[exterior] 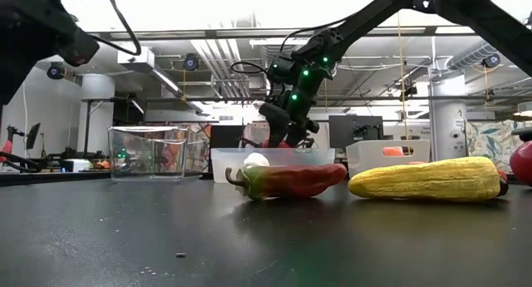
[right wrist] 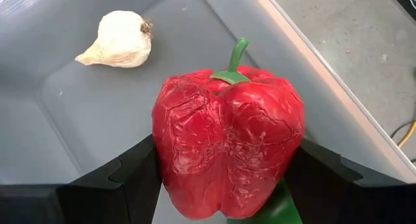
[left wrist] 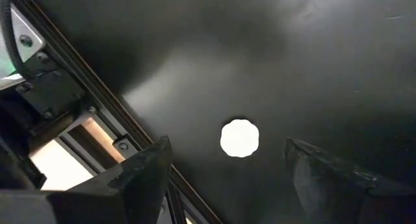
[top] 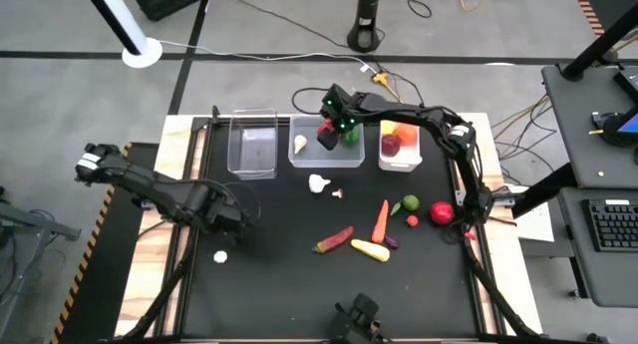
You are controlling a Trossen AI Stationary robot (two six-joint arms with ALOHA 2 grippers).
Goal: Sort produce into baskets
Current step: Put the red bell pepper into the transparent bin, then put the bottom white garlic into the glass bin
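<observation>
The right gripper [right wrist: 224,178] pinched a red pepper [right wrist: 227,143] over the middle bin [top: 326,155], where a garlic [right wrist: 117,40] lay, while the left gripper [left wrist: 224,175] hung with fingers spread wide above a white piece [left wrist: 240,137] near the table's [top: 279,274] left edge.

Black table top [top: 279,284], keyboard [top: 610,224] on side desk, floor cables [top: 419,0]

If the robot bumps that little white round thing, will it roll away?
Probably not. The white round piece looks like a flat disc and lies loose on flat black table, so a nudge might slide it. It seems small and light; the left pincer spans it easily.
</observation>
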